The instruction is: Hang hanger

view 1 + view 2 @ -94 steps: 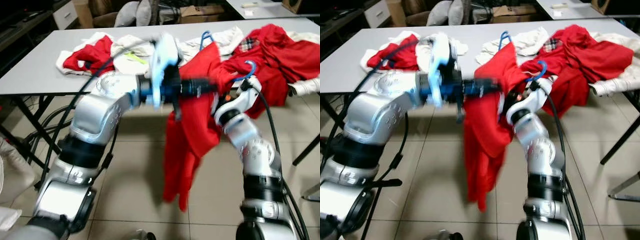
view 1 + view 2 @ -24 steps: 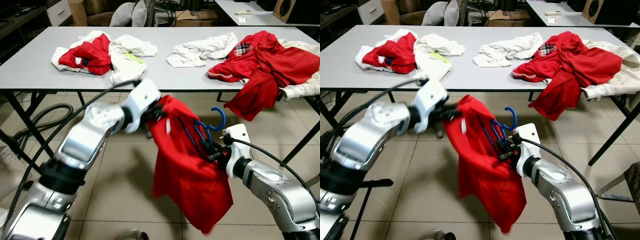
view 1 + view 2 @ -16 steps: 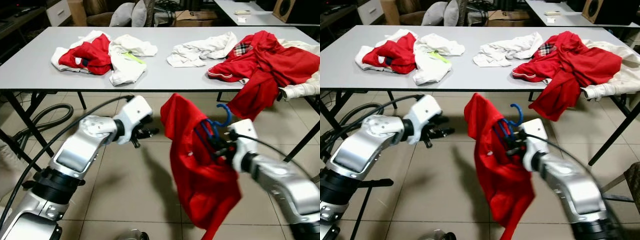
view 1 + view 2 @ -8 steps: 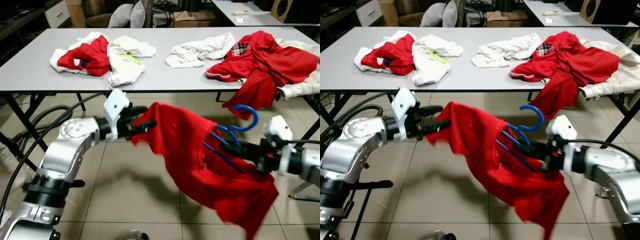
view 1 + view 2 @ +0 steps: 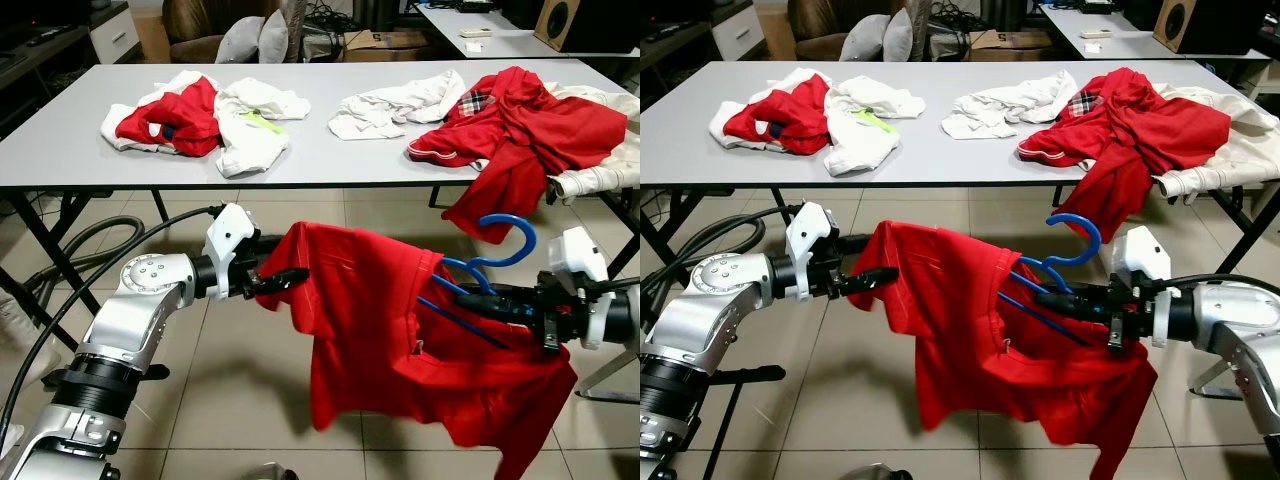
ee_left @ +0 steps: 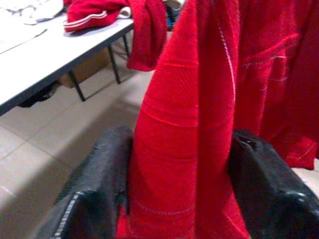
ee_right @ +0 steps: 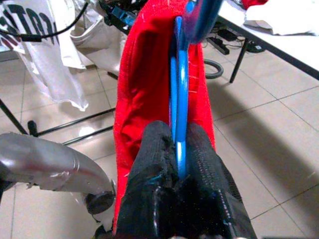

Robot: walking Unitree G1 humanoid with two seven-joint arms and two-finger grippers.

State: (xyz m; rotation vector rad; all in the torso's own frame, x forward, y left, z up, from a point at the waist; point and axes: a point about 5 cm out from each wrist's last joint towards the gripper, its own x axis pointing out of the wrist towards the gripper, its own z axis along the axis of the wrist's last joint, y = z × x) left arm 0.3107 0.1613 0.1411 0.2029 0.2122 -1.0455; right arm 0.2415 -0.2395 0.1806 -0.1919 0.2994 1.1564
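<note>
A red shirt (image 5: 400, 340) hangs stretched between my two grippers, above the tiled floor in front of the table. A blue hanger (image 5: 490, 268) sits inside its collar, hook pointing up. My right gripper (image 5: 500, 303) is shut on the blue hanger (image 7: 178, 124), with the fingers (image 7: 202, 164) pinching its blue bars. My left gripper (image 5: 275, 280) is shut on the shirt's left shoulder; the left wrist view has red cloth (image 6: 184, 149) pinched between the black fingers (image 6: 99, 179).
A grey table (image 5: 60, 140) stands ahead with piles of red and white clothes (image 5: 200, 110) and a big red heap (image 5: 530, 120) drooping over its front edge. Black cables (image 5: 70, 260) trail on the floor at left. White garments (image 7: 60, 69) hang in the right wrist view.
The shirt has opened out wider between the grippers and settled lower over the hanger. My right gripper with the hanger has moved slightly right; the left gripper keeps its hold.
</note>
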